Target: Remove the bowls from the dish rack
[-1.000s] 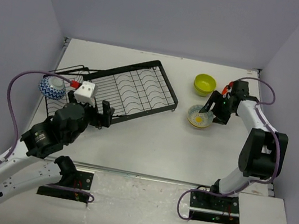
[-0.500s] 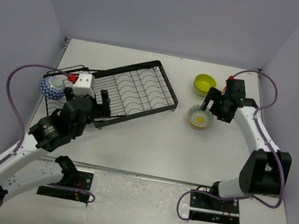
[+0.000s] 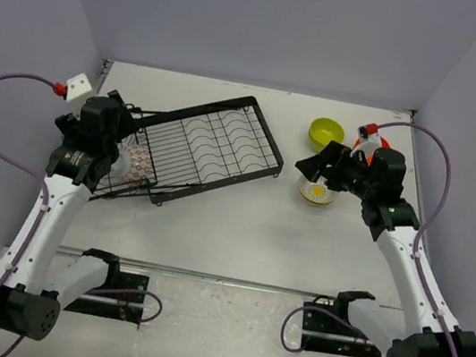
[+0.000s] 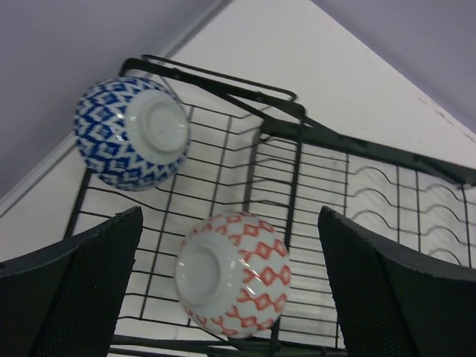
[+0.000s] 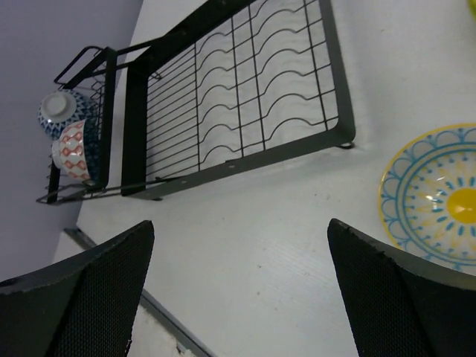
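Hovering over: my left gripper [image 4: 230,223] hangs above the small basket [image 4: 216,76] at the lower-left end of the dish rack [image 3: 217,139].
Left gripper state: jaws wide apart, nothing between them.
Right gripper state: my right gripper [image 5: 238,230] has its jaws apart too and is empty. In the top view it sits centre right, just above the cream bowl [image 3: 316,189].
Bowls in the rack: the red-and-white bowl [image 4: 232,274] and the blue-and-white bowl [image 4: 132,134] lie close together in the basket, foot rings turned up toward my left wrist.
Bowls already out: the cream bowl and the lime green bowl [image 3: 325,133] stand on the surface [image 3: 231,223], to the right of the rack.
Relation that matters: the red-and-white bowl lies straight below the gap of my left jaws, lower centre of the left wrist view. The blue-and-white one is off to the upper left.
Rack axis: from lower left to upper right in the top view, with the basket at my left arm's end.
Nearer arm: the left by far; the right is well apart from the basket.
Surface: white and flat.
Room: plain lavender walls [image 3: 245,17] on three sides.
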